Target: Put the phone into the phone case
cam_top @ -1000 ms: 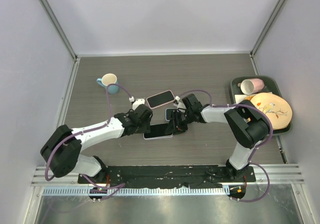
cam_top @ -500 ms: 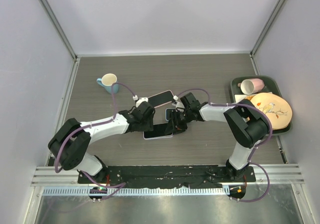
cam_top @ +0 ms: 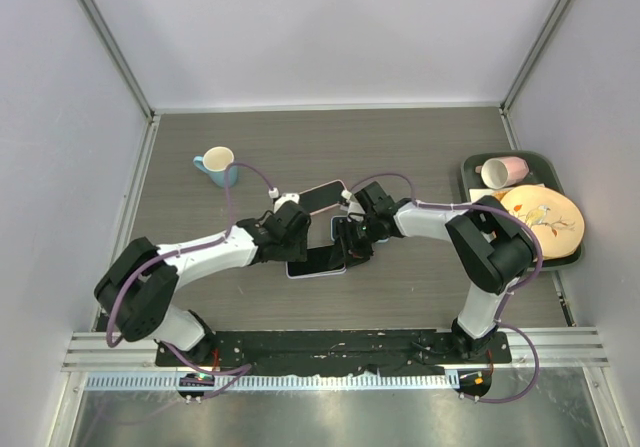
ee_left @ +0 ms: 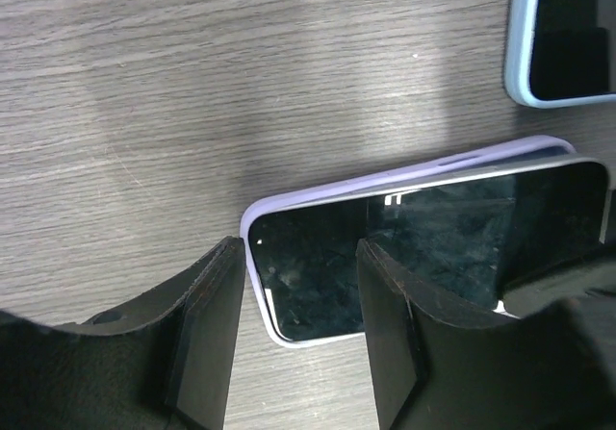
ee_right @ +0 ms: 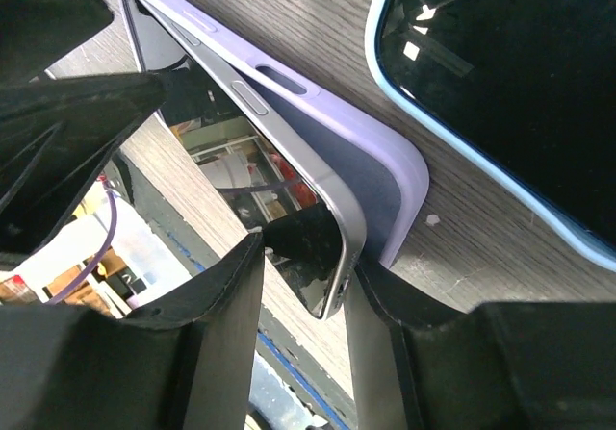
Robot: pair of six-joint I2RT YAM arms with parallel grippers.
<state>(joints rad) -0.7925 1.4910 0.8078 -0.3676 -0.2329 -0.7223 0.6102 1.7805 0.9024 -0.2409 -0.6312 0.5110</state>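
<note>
The phone (cam_top: 318, 262) lies dark screen up in a lavender case (ee_left: 404, 172) at mid table. Its left end sits in the case and its right end is lifted out (ee_right: 269, 180), baring the case's inside (ee_right: 375, 161). My left gripper (ee_left: 298, 353) is open, its fingers astride the phone's left corner (ee_left: 318, 276); it also shows in the top view (cam_top: 297, 249). My right gripper (ee_right: 306, 339) is part open around the phone's raised right corner, one finger on the screen and the other between phone and case. It also shows in the top view (cam_top: 346, 247).
A second phone in a pale blue case (cam_top: 325, 195) lies just behind, close to both grippers (ee_right: 500, 74). A blue and cream mug (cam_top: 217, 164) stands at back left. A dark tray (cam_top: 470, 167) at right holds a pink cup (cam_top: 505, 171) and a patterned plate (cam_top: 545, 217).
My left gripper has moved a little right and back, over the phone's left end and partly covering a pink-cased phone. My right gripper has hardly moved and is still around the corner.
</note>
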